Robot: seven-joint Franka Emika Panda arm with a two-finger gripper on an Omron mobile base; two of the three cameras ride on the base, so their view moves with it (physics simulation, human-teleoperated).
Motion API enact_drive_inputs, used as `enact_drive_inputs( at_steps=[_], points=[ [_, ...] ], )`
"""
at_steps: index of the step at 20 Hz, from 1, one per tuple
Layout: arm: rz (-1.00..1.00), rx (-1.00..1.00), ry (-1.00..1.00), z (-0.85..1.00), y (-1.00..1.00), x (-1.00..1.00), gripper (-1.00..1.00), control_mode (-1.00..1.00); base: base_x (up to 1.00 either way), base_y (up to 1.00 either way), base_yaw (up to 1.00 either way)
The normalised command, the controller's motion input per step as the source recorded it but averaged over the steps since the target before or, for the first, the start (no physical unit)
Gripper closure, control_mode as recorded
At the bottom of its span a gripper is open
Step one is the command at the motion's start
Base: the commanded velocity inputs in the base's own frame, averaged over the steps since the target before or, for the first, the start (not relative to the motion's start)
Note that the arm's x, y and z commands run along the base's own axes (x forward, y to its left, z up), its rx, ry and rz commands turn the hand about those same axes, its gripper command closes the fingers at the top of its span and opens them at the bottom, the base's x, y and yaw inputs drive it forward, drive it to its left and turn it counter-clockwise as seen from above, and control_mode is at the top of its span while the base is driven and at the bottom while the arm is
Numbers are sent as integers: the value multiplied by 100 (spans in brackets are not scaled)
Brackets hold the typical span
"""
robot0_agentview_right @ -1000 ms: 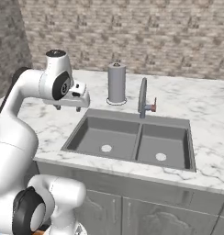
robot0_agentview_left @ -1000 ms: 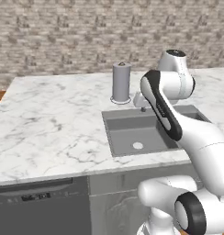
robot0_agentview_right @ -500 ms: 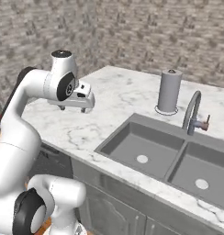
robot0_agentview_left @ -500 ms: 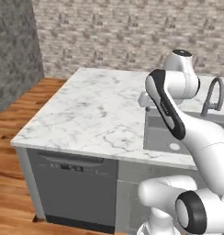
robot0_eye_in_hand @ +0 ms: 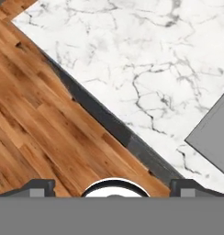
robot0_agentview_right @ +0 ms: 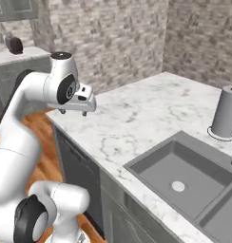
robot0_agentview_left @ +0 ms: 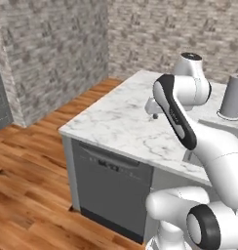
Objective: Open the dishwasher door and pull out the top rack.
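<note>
1. Above the marble table [robot0_agentview_left: 121, 122], the arm arches, hand pointing down.
2. End effector [robot0_agentview_right: 72, 112] spread wide, holding nothing.
3. Dishwasher door [robot0_agentview_left: 111, 190] shut, below the table's near edge.

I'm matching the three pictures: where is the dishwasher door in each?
Left base view: dishwasher door, lower centre, closed under the counter.
Right base view: lower left, a dark strip beside the arm.
Hand view: its top edge runs diagonally.
Shared landmark: the marble counter edge.
</note>
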Motion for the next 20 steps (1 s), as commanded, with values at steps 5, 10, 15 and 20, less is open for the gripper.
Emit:
enact_drive_inputs(
  at_steps=[5, 10, 15, 20],
  points=[
    [0, 0, 0, 0, 0, 0, -100, 100, 13, -91, 36],
    [0, 0, 0, 0, 0, 0, -100, 100, 14, -74, 29],
    [0, 0, 0, 0, 0, 0, -100, 100, 20, -42, 34],
    [0, 0, 0, 0, 0, 0, -100, 100, 41, -63, 30]
  ],
)
